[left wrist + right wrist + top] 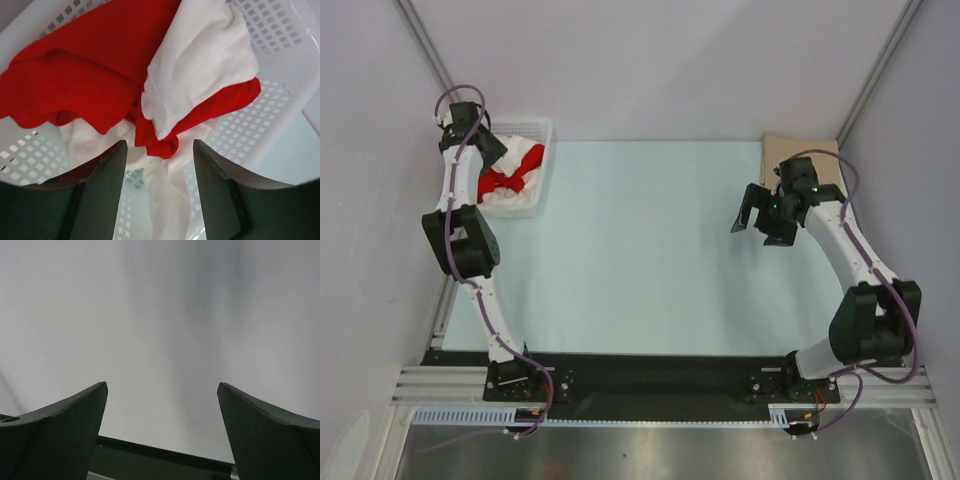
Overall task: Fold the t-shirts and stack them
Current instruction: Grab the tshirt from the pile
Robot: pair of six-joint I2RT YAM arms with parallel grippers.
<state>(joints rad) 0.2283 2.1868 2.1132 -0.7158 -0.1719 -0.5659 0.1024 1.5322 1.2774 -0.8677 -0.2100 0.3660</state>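
Basket (536, 124) far left holding crumpled red t-shirt (85, 65), lying near-left to far-right, and white t-shirt (200, 65), left gripper (159, 145) half-spread above, clasping nothing, right gripper (162, 385) wide, empty

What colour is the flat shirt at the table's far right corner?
Tan; the flat shirt shows best in the top external view.

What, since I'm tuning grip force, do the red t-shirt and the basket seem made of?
Red t-shirt: soft matte cloth, probably cotton knit; it drapes in folds and ripples. Basket: stiff white plastic, smooth, faintly glossy; moulded lattice of square holes.
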